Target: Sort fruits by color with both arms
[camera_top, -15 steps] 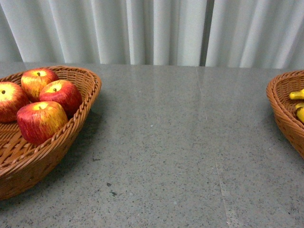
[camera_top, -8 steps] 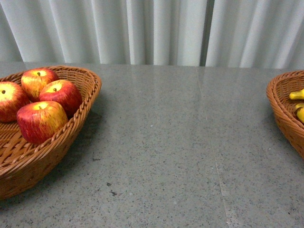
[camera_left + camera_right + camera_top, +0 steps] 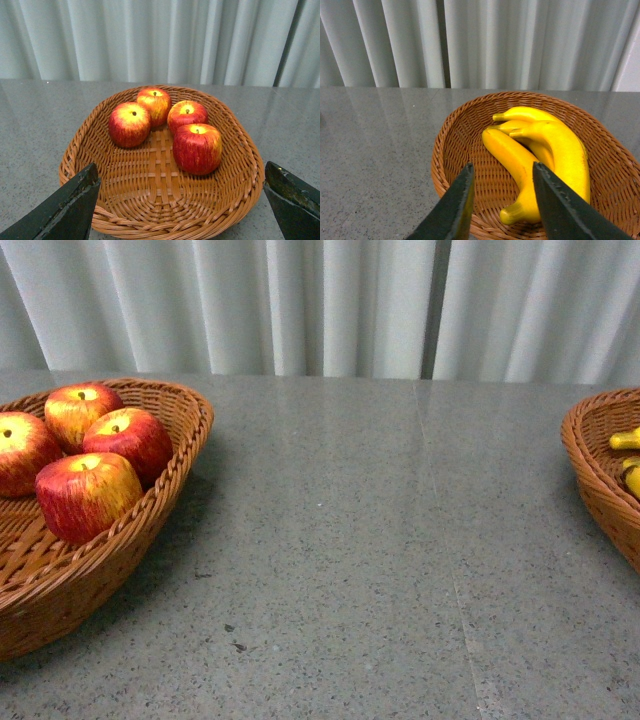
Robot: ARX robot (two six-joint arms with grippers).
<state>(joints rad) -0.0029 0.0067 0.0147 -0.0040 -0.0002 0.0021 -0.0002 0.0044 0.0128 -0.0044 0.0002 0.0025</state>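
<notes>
apples [image 3: 165,125] sorted in left-edge basket [image 3: 125,200] | bananas [image 3: 540,150] in right-edge basket [image 3: 450,150] | left claw [image 3: 180,210] wide open, empty | right claw [image 3: 502,200] mostly open, empty | risk: descending claws could snag wicker rims

A grey speckled surface [image 3: 350,540] carries two brown wicker baskets, well apart. One basket [image 3: 220,200] sits just beyond the widely parted left jaws, its near rim between them. The other basket [image 3: 455,150] lies ahead of the right jaws. Pale pleated curtains [image 3: 320,305] hang behind both, beyond the surface's far edge.
</notes>
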